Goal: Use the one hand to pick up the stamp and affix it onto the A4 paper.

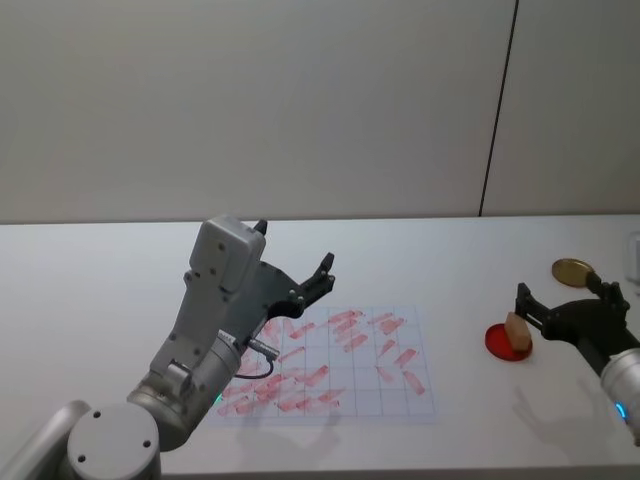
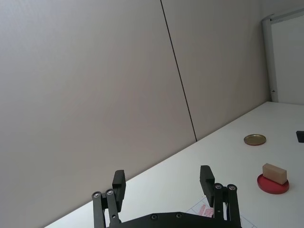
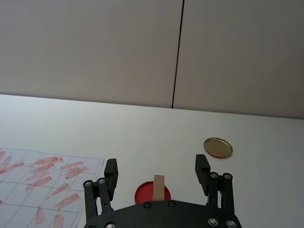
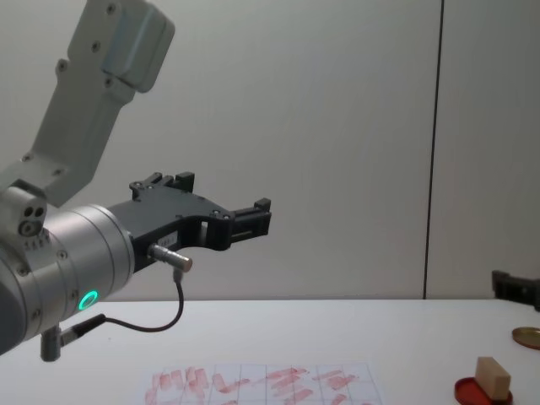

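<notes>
Two fingers of the right gripper (image 1: 567, 295) were held apart near the stamp (image 1: 517, 333), framed between them in the right wrist view and set on the red ink pad (image 1: 497, 342) beside the A4 paper (image 1: 400, 400). The left gripper (image 1: 295, 250) was raised, spread, above that paper.

the left arm (image 1: 205, 335) hides the a4 paper's (image 1: 375, 375) left corner; the chest view's lower edge clips the red ink pad (image 4: 467, 391)

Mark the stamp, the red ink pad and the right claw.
stamp (image 1: 517, 333): head view, middle of the block's visible face.
red ink pad (image 1: 496, 342): head view, bare left part of the disc.
right claw (image 3: 156, 164): right wrist view, midway between its open fingertips.
</notes>
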Tool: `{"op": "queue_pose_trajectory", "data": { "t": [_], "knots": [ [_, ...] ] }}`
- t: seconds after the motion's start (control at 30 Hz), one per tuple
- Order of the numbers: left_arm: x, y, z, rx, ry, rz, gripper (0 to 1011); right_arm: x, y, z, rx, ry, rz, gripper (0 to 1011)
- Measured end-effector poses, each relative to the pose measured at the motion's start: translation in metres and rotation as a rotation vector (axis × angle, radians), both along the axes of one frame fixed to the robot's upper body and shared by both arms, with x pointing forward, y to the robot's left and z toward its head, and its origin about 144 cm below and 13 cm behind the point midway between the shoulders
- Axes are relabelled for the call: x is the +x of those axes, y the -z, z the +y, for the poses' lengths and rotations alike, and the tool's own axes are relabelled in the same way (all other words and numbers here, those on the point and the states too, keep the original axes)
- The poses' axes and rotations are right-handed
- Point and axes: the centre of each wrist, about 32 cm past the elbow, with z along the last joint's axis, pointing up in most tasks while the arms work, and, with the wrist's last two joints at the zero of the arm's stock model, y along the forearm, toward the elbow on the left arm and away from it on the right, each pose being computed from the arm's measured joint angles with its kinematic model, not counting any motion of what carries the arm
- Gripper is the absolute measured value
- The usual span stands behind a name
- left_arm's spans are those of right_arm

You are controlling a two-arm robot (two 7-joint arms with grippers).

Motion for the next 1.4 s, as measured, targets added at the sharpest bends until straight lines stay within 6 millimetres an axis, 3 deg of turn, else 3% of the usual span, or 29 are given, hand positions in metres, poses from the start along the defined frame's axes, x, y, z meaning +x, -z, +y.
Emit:
{"op": "queue_pose_trajectory", "data": {
  "t": [1.4],
  "knots": [
    [0.000,0.000,0.000,0.000,0.000,0.000,993,0.076,0.045,0.015,0.103,0.095,0.216,1001]
  ]
}}
